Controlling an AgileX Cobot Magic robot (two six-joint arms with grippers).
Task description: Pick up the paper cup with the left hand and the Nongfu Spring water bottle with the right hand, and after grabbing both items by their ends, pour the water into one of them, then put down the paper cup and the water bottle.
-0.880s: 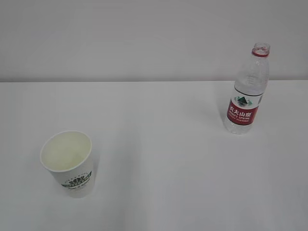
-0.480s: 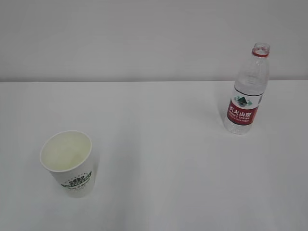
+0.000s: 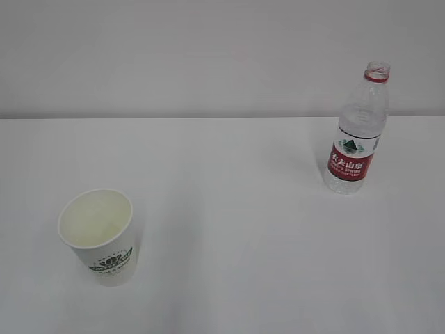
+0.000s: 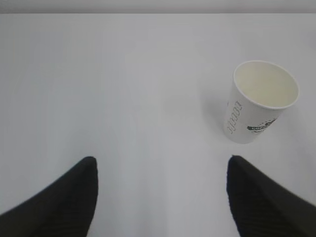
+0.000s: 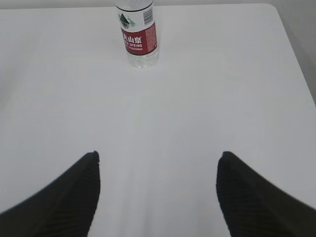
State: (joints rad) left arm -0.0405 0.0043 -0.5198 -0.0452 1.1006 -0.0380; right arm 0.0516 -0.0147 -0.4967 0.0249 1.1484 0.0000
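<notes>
Paper cup point(image 3: 97, 235) upright, near left on the white counter point(image 3: 229, 223), mouth empty. Nongfu Spring water bottle point(image 3: 357, 131) upright, uncapped, far right, well apart from the cup. Left hand point(image 4: 160, 170) jaws wide apart, holding nothing, cup ahead to the right. Right hand point(image 5: 158, 165) jaws likewise apart, bottle far ahead.

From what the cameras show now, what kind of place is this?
Probably a plain test bench or lab table, not a home: a bare white table against a blank wall, holding only a paper cup and an uncapped water bottle.
</notes>
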